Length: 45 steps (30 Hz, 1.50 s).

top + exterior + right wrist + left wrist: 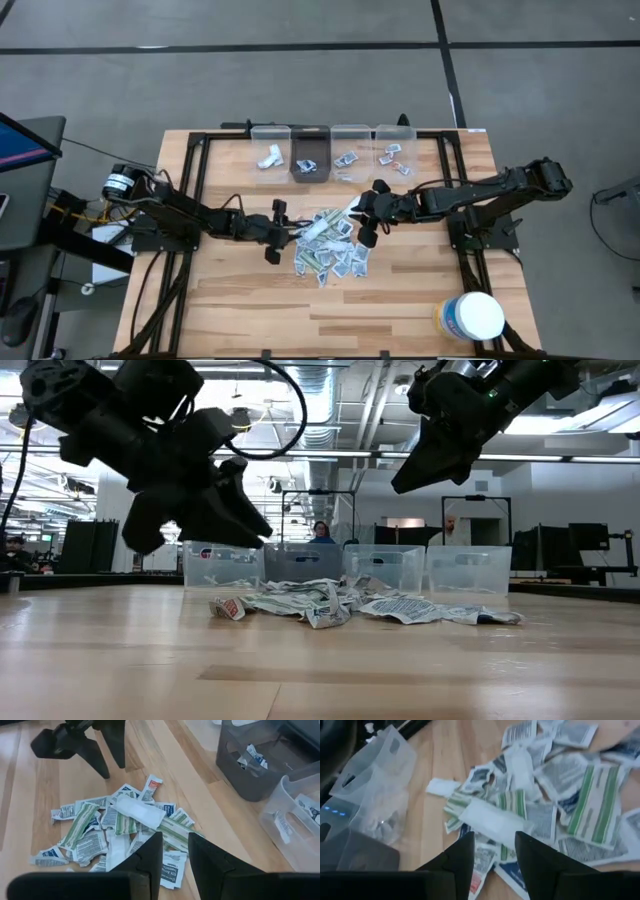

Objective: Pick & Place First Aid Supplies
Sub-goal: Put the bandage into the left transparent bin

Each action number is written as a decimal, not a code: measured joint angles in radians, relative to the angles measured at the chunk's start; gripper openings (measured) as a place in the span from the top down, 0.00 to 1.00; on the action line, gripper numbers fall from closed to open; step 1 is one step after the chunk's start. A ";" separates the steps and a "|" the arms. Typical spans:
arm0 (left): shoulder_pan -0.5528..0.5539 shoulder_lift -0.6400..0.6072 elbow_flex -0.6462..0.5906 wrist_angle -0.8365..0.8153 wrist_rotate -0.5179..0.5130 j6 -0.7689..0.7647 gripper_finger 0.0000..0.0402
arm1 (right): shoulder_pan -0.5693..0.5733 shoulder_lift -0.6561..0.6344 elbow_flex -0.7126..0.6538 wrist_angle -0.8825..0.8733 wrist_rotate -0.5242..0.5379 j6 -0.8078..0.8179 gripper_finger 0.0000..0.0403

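Both grippers hovering over packet pile, neither holding anything.
Left gripper [272, 232] is hanging fingers partly open, empty, just beside the heap of first aid packets [330, 245] lying mid-table; right gripper [372, 212] is sitting above the pile's far edge, fingers narrowly apart, empty. Three clear bins [331, 148] and one dark grey bin are standing along the back edge, white tub [472, 316] near front right.

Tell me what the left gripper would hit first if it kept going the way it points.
Probably the plain white oblong packet lying on top of the heap of paper packets. The left gripper aims its open fingers straight at it, though the depth between them is unclear.
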 joint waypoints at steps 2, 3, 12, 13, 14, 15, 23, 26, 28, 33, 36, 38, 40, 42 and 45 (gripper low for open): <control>-0.002 0.021 0.000 -0.002 -0.010 0.003 0.63 | 0.000 0.000 0.000 -0.007 -0.001 -0.006 0.78; -0.004 0.034 0.000 -0.002 -0.011 0.004 0.62 | 0.000 0.000 0.000 -0.009 -0.001 -0.006 0.78; -0.039 0.172 0.057 0.003 -0.015 0.057 0.61 | 0.000 0.000 0.000 -0.050 -0.019 -0.006 0.78; -0.039 0.182 0.069 0.003 -0.024 0.065 0.61 | 0.000 0.000 0.000 -0.052 -0.019 -0.006 0.78; -0.039 0.190 0.079 0.004 -0.039 0.082 0.61 | 0.000 0.000 0.000 -0.053 -0.019 -0.006 0.78; -0.037 0.197 0.089 0.007 -0.049 0.103 0.61 | 0.000 0.000 0.000 -0.054 -0.019 -0.006 0.78; -0.010 0.209 0.101 -0.004 -0.035 0.128 0.62 | 0.000 0.000 0.000 -0.059 -0.019 -0.022 0.78; -0.011 0.209 0.101 -0.010 0.003 0.127 0.63 | -0.001 0.000 0.000 -0.061 -0.019 -0.026 0.78; -0.011 0.209 0.101 -0.019 0.022 0.126 0.63 | -0.001 0.000 0.000 -0.061 -0.018 -0.030 0.78; -0.002 0.208 0.101 -0.025 0.020 0.121 0.64 | -0.001 0.000 0.000 -0.061 -0.018 -0.032 0.78; 0.012 0.208 0.101 -0.025 0.017 0.119 0.64 | -0.001 0.000 0.000 -0.061 -0.018 -0.032 0.78; 0.023 0.208 0.101 -0.025 0.017 0.119 0.64 | -0.001 0.000 0.000 -0.061 -0.018 -0.032 0.78; 0.034 0.208 0.101 -0.025 0.017 0.119 0.64 | -0.001 0.000 0.000 -0.061 -0.015 -0.032 0.78; 0.041 0.208 0.101 -0.025 0.025 0.119 0.64 | -0.001 0.000 0.000 -0.061 -0.014 -0.032 0.78; 0.045 0.208 0.101 -0.025 0.062 0.120 0.64 | -0.004 0.000 0.000 -0.061 -0.014 -0.032 0.78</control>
